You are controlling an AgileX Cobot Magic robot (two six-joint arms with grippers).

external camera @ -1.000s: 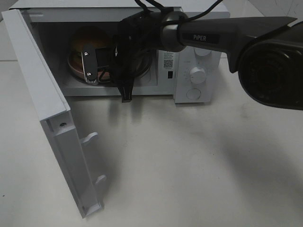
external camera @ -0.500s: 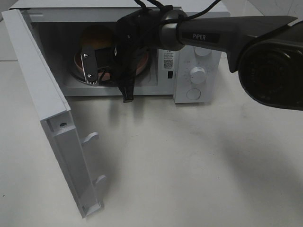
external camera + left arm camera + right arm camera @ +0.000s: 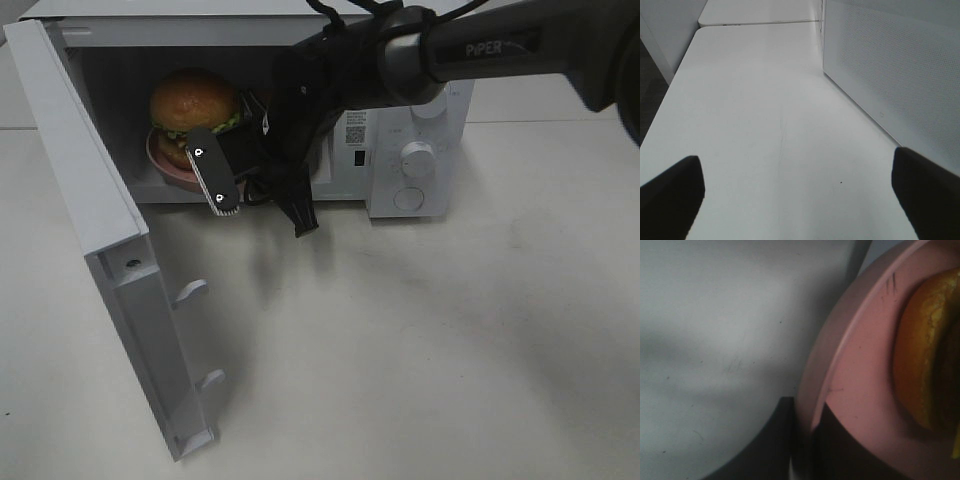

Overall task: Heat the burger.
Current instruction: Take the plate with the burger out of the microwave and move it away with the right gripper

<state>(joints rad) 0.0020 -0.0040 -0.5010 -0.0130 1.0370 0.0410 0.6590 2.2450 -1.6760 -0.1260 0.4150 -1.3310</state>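
The burger [image 3: 193, 100] sits on a pink plate [image 3: 165, 165] on the left of the floor inside the open white microwave [image 3: 420, 110]. My right gripper [image 3: 258, 198] hangs at the cavity mouth, just in front of the plate, with its jaws closed on the plate's rim. The right wrist view shows the plate's rim [image 3: 860, 365] and the burger's bun [image 3: 925, 350] very close. My left gripper [image 3: 800, 200] is open and empty over bare table beside the microwave's perforated side wall [image 3: 890, 75]. It does not show in the exterior view.
The microwave door [image 3: 100, 230] stands swung open to the front left, with its latch hooks sticking out to the right. The control panel's knob [image 3: 417, 157] is to the right of the cavity. The right arm crosses in front of the panel. White table [image 3: 420, 350] lies in front.
My right gripper has drawn back out of the cavity, toward the front and right. The burger and plate stay inside and now show plainly.
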